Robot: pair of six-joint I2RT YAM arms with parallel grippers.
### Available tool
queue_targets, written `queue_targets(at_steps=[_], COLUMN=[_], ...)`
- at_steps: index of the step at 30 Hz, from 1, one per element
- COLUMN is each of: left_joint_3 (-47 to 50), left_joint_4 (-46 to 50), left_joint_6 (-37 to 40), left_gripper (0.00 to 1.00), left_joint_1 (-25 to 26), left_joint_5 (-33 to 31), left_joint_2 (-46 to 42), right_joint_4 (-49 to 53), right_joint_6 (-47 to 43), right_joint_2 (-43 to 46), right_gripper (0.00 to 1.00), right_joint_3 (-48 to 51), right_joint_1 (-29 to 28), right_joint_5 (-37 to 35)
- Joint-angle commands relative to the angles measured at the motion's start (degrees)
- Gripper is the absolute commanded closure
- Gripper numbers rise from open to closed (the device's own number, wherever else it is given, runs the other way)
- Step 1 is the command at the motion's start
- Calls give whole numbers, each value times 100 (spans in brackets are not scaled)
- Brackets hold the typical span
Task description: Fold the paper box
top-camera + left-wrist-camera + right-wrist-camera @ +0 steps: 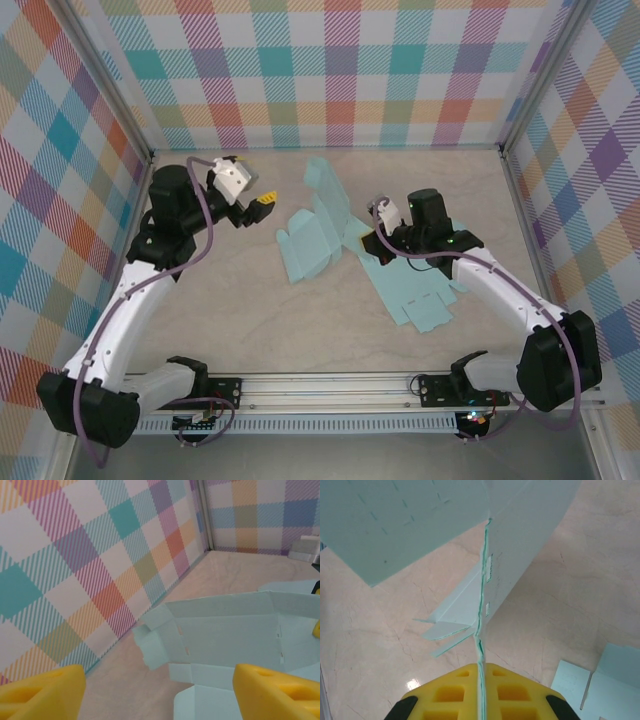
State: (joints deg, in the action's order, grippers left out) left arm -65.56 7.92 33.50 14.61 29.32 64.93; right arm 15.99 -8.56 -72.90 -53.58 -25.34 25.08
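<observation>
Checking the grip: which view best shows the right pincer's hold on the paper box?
Right wrist: the paper box edge sits clamped in the right pincer. Top external shows them together, contact unclear. Left wrist shows its upright panels.

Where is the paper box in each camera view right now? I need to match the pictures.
Top external: the paper box lies unfolded in the middle of the table.
Left wrist: right of centre and low, beyond the yellow fingers.
Right wrist: across the upper half, one panel running edge-on down into the right gripper.
Shared landmark: the beige marbled table under the box.
</observation>
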Motion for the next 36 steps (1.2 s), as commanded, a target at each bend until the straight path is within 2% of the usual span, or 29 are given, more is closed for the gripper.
queue_targets(at_steps=[1,3,7,11,17,19,22,25,32,36], left_joint_3=[-517,-719,-713,-1124,-2309,-2606,-2964,-3074,-3294,-3580], left_joint_4=[464,576,558,736,1911,2339,3048,3301,3145,3303], left_joint_6=[756,1105,2371,2826,3391,3692,4183,4375,4383,4472], left_gripper=[23,23,24,28,35,41,41,41,41,37], left_joint_1=[15,16,15,15,29,63,90,95,135,190], left_joint_5=[567,812,1353,1452,1714,1739,1780,1756,1437,1281], left_joint_2=[505,776,1050,1436,2257,2460,2700,2814,3156,3388], right_joint_4=[334,421,498,517,535,532,537,571,642,629], right_joint_6=[-428,-525,-738,-834,-857,-849,-849,-851,-881,-884], right_joint_2=[62,29,21,-3,-158,-204,-265,-317,-376,-383], right_gripper=[100,100,100,100,100,100,100,100,100,100], right_joint_3=[-269,-366,-490,-576,-731,-759,-802,-859,-979,-970], right_joint_1=[-90,-138,-199,-208,-238,-243,-266,-270,-287,-305], right_joint_5=[191,302,601,859,1058,1078,1095,1092,1165,1165])
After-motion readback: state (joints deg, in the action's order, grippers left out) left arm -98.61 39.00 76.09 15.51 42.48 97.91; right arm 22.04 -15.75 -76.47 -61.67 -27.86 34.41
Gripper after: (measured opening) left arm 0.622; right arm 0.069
